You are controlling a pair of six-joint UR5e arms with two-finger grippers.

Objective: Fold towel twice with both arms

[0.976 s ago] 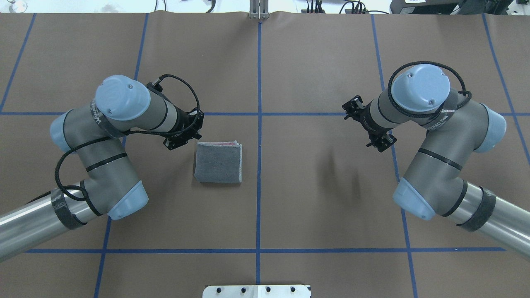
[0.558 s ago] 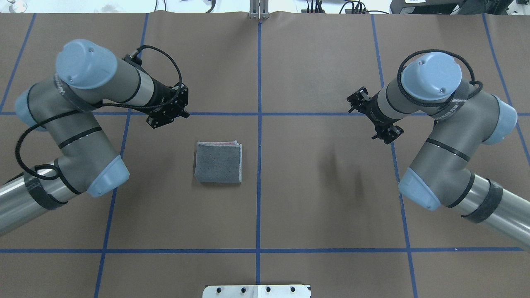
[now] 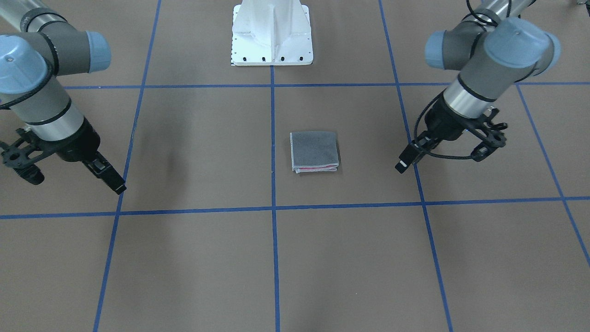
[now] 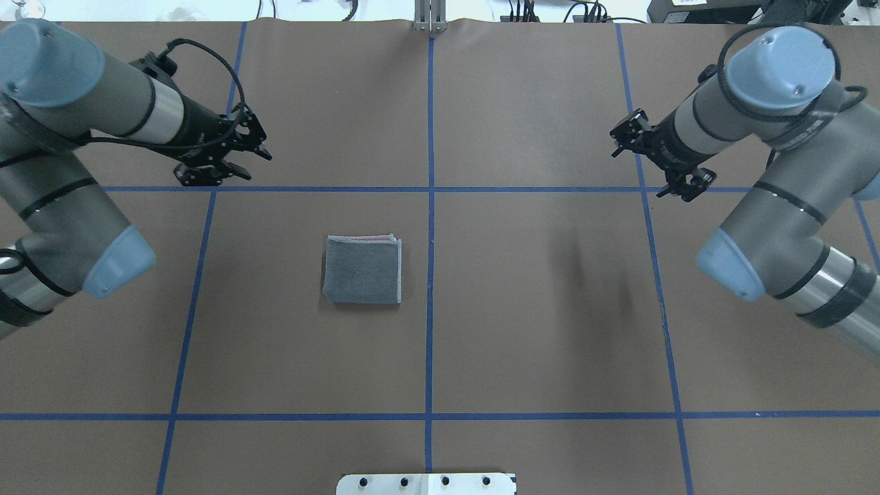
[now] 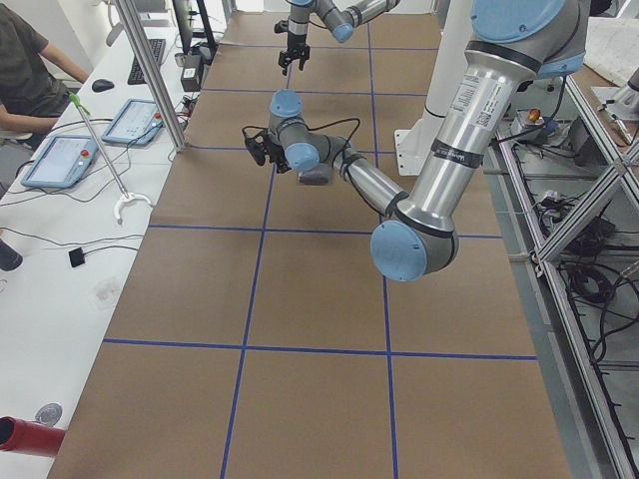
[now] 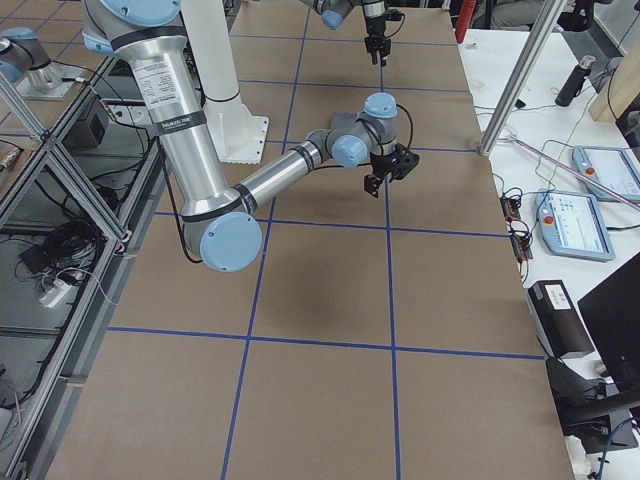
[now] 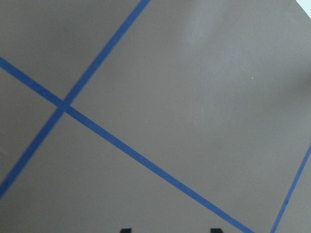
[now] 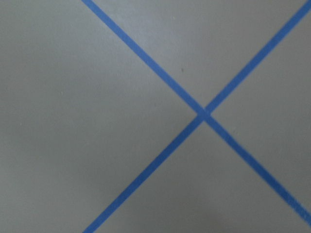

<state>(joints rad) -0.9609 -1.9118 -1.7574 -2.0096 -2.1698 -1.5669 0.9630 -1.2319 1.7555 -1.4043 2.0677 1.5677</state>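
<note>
left gripper (image 4: 223,155) and right gripper (image 4: 653,161), both spread and empty, now sit farther out than a second ago, well apart from the towel (image 4: 362,269) lying folded small, grey up, just left of the centre tape line (image 4: 430,330); folding looks done.

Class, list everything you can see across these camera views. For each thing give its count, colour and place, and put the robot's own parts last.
towel: one, dark grey on top with a pink edge showing, folded flat on the table near its centre.
table: one, brown cover.
tape lines: several, blue, forming a grid across the table.
side bench: one, white, along the table's far side.
tablets: two, grey-blue, on the bench.
person: one, dark shirt, seated at the bench.
base: one, white, at the robot's edge.
left arm: one, grey with blue caps.
right arm: one, same colours.
left gripper: one, black, open, clear of the towel.
right gripper: one, black, open, clear of the towel.
</note>
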